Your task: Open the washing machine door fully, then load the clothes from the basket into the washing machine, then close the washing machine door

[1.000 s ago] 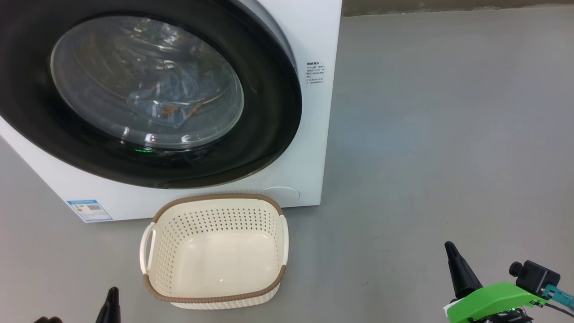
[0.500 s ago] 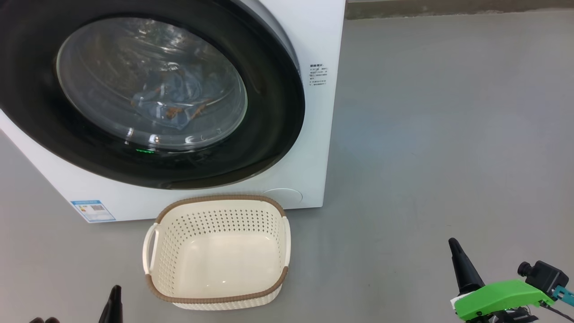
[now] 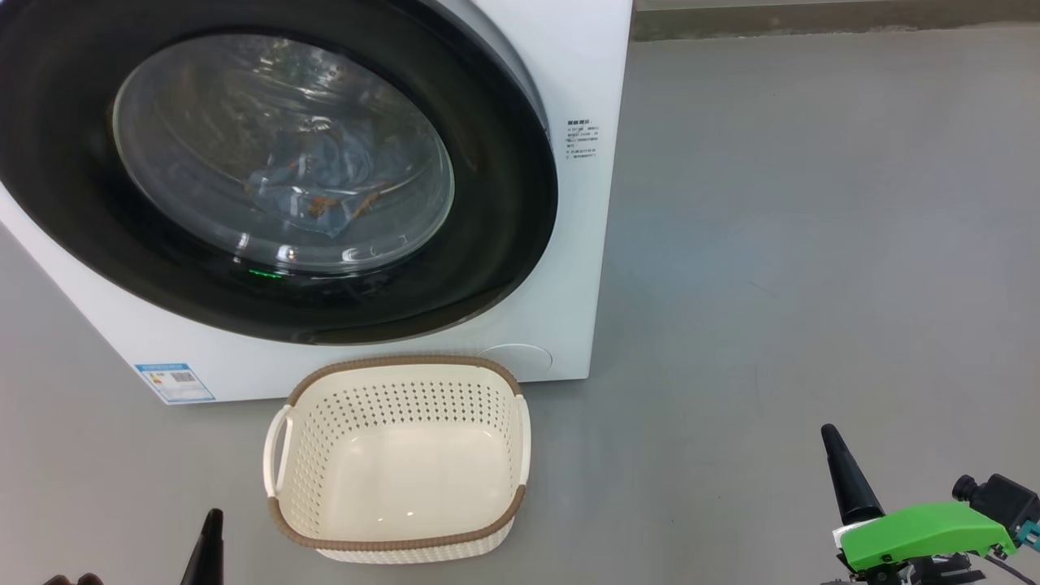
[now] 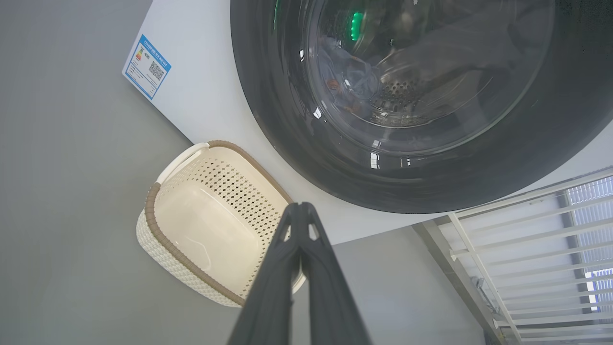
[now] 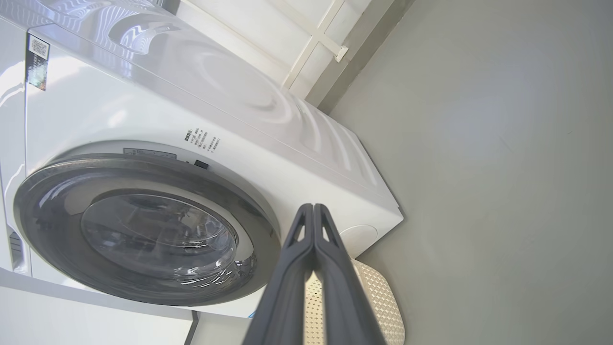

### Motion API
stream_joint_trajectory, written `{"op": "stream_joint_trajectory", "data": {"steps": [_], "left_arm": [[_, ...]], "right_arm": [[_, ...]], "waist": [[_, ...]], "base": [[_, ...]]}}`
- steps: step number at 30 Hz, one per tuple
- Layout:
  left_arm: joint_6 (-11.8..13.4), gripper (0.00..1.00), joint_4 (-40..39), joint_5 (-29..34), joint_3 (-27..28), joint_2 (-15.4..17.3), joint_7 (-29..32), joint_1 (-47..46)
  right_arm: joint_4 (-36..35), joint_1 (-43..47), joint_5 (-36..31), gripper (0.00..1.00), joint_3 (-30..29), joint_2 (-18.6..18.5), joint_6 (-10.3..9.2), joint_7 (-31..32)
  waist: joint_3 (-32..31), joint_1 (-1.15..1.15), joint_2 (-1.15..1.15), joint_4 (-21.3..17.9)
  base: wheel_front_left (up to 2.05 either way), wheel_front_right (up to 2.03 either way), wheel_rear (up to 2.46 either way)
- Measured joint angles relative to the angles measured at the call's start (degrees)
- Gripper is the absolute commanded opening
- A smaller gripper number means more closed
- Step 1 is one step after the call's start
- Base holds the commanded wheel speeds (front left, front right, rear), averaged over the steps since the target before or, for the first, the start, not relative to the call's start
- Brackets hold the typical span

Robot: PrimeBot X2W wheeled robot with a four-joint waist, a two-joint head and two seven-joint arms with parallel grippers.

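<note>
The white washing machine point(image 3: 589, 268) stands at the upper left with its round black door point(image 3: 504, 236) shut flat against the front. Through the glass I see the light blue clothes point(image 3: 321, 183) lying inside the drum, and again in the left wrist view as clothes point(image 4: 352, 81). The cream basket point(image 3: 398, 459) with its brown rim sits on the floor in front of the machine, with nothing in it. My left gripper point(image 3: 213, 520) is shut at the bottom left, my right gripper point(image 3: 830, 435) shut at the bottom right. Both hold nothing, fingers pressed together point(image 4: 300, 211) point(image 5: 312, 211).
Grey floor point(image 3: 812, 244) stretches wide to the right of the machine. A wall base point(image 3: 812, 20) runs along the top edge. White slatted railing point(image 4: 550, 239) shows beside the machine in the left wrist view.
The whole head view has shifted slightly right and down, so the camera moved. The right gripper sits a little further right in the picture. Door, clothes and basket are as before.
</note>
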Motion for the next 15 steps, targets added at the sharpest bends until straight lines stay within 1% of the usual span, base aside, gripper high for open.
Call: {"op": "stream_joint_trajectory", "data": {"steps": [11,15], "left_arm": [[0.0,0.00,-0.5,-6.0,0.5,-0.4,1.9,-1.1],[0.0,0.00,-0.5,-7.9,0.6,-0.6,2.3,-1.2]], "right_arm": [[-1.0,0.0,6.2,0.00,-1.0,0.6,0.00,1.8],[-1.3,0.0,7.5,0.00,-1.4,0.7,0.00,2.3]], "waist": [[-0.4,0.00,0.00,0.4],[-0.5,0.00,0.00,0.5]], "base": [[0.00,0.00,0.00],[0.00,0.00,0.00]]}}
